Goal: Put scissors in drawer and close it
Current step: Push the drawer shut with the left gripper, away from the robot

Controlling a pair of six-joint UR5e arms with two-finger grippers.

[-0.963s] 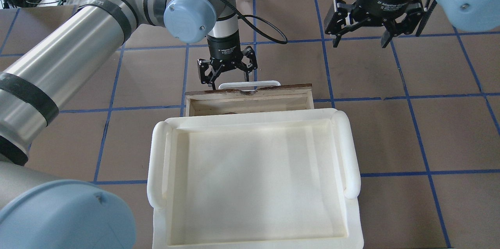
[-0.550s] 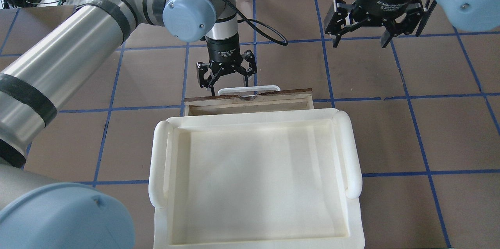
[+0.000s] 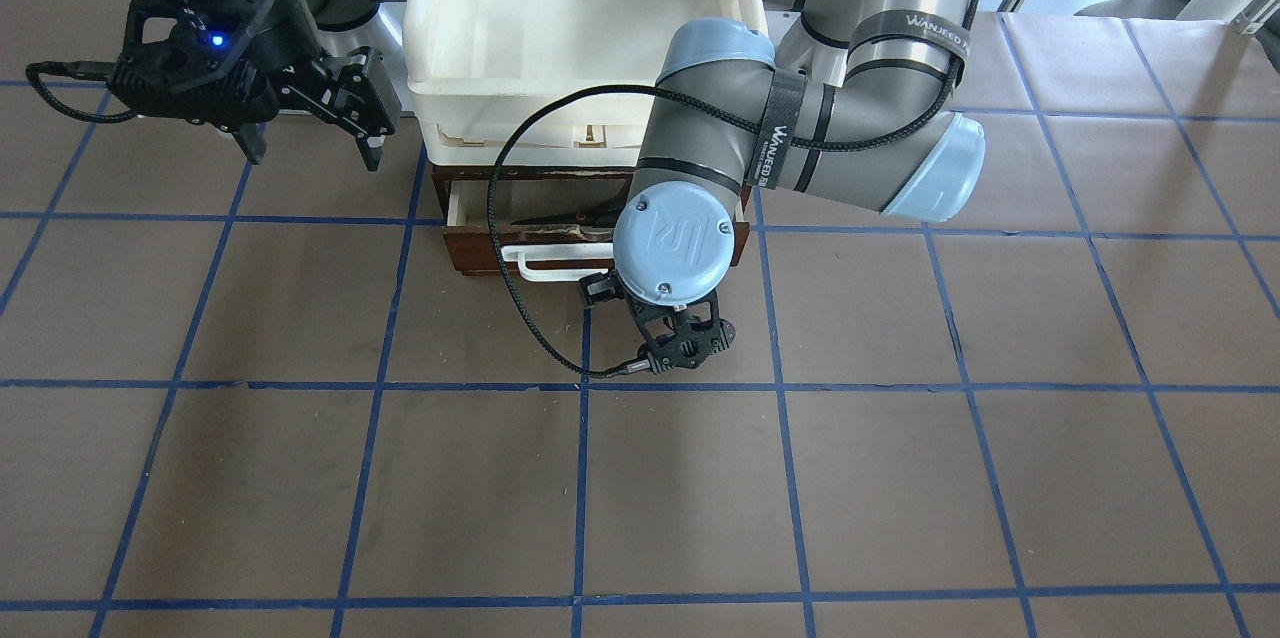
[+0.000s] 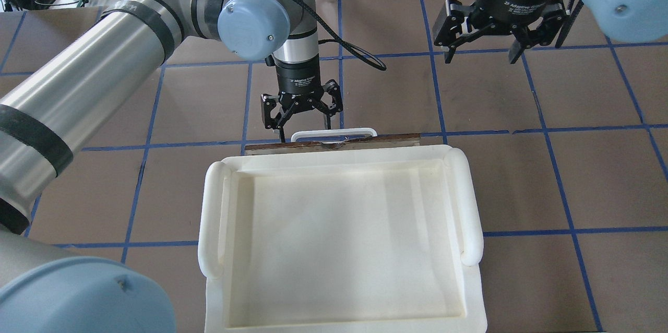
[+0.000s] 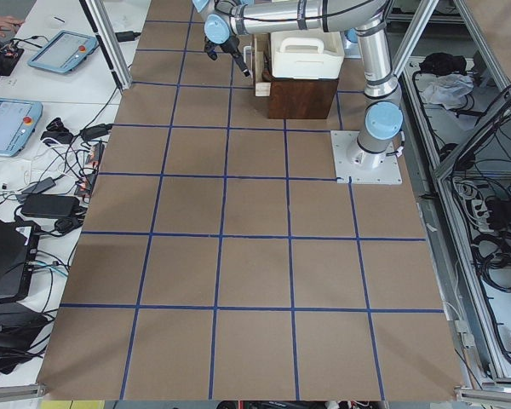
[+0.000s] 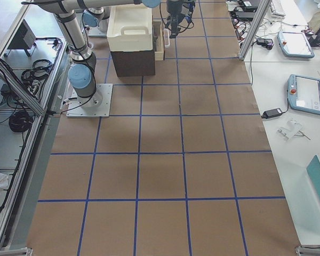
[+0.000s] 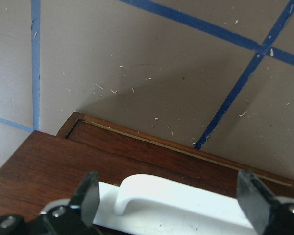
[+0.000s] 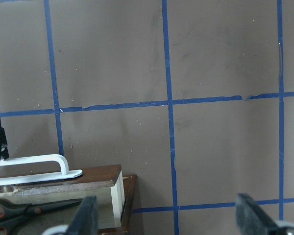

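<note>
Lying inside drawer (image 3: 478,259), scissors (image 3: 568,214) near left hand (image 4: 305,128).

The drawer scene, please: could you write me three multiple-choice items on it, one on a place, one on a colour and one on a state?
1. Where are the scissors? A) on the table B) inside the drawer C) in the cream tray
2. What colour is the drawer's handle? A) white B) black C) orange
3. How is the right pincer? A) shut on the scissors B) shut on the handle C) open, holding nothing
Answers: 1 B, their dark blades show in the drawer's pale interior; 2 A, it is a white bar on the brown front; 3 C, its jaws stand wide apart with nothing between them.
</note>
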